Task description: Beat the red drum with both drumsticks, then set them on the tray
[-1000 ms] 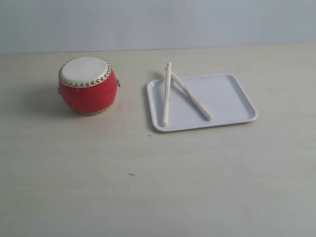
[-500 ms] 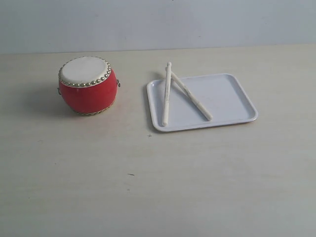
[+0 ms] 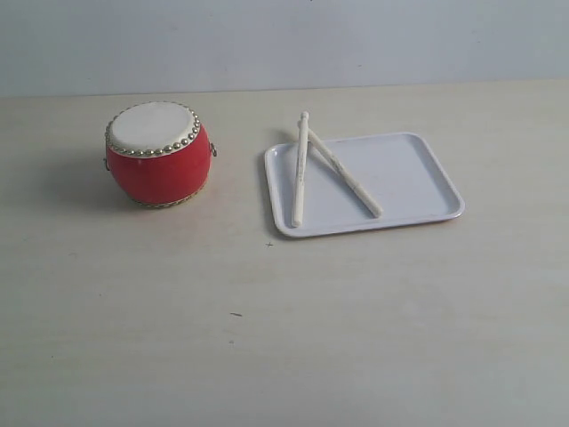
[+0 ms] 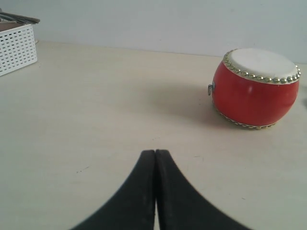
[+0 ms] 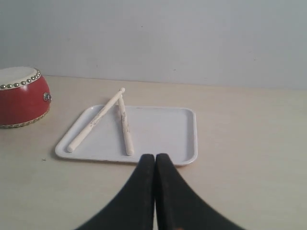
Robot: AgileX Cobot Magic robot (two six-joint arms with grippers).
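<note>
Red drum (image 3: 158, 160) stands upright on the left of the table (image 3: 267, 338), cream skin up, well apart from everything else. To its right lies the tray (image 3: 418, 178), and both drumsticks (image 3: 300, 173) are on it. One runs along the tray's left edge with its far tip poking out over the rim. The other stick (image 3: 348, 181) slants from near that tip toward the tray's middle, the two touching or nearly so at their far ends.

They look light, stiff and smooth: thin wood that may roll or slip if pinched at the very end. I would take each on its near half, where the sticks lie apart, leaving the far tip free to strike. The low rim should hinder little.

Neither arm shows in the exterior view. In the wrist views the left pincer (image 4: 155, 153) has its fingers pressed together on nothing, above bare table with the drum ahead. The right pincer (image 5: 155, 156) is likewise closed up and empty, facing the tray.
</note>
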